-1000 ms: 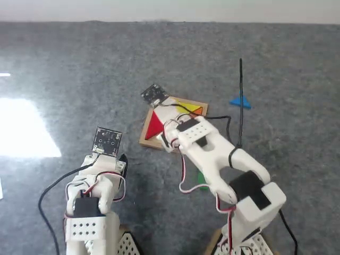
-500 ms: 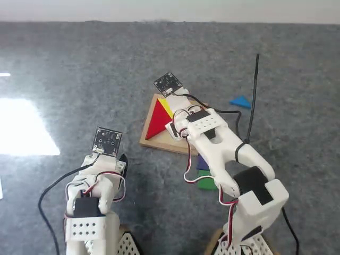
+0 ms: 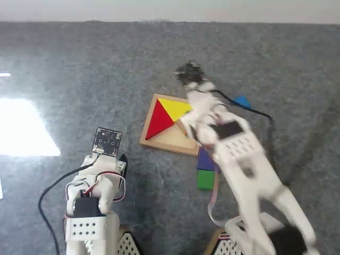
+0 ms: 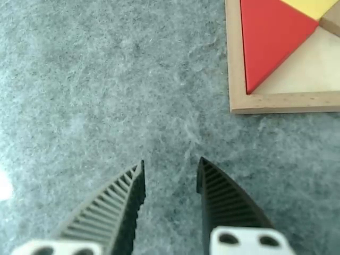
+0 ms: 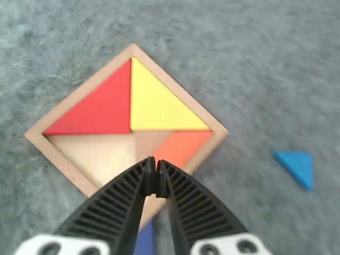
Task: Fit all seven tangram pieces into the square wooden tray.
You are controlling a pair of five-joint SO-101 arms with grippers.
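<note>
The square wooden tray [image 3: 167, 147] lies mid-table with a red triangle [image 3: 158, 121] and a yellow triangle [image 3: 175, 108] in it. In the right wrist view an orange piece [image 5: 183, 146] also sits in the tray [image 5: 101, 151]. My right gripper [image 5: 156, 162] hangs shut and empty over the tray's near corner. A blue triangle [image 5: 295, 166] lies on the mat to the right of the tray. A dark blue piece [image 3: 204, 159] and a green piece [image 3: 206, 179] lie beside the tray, by the right arm [image 3: 234, 149]. My left gripper [image 4: 171, 166] stands open over bare mat, short of the tray [image 4: 234, 64].
The grey felt mat covers the table. A bright glare patch [image 3: 21, 127] lies at the far left. The left arm [image 3: 101, 180] stands at the front left, well apart from the tray.
The right arm has swung from over the tray toward the right and back, uncovering the yellow triangle and the dark blue and green pieces. The left arm has not moved.
</note>
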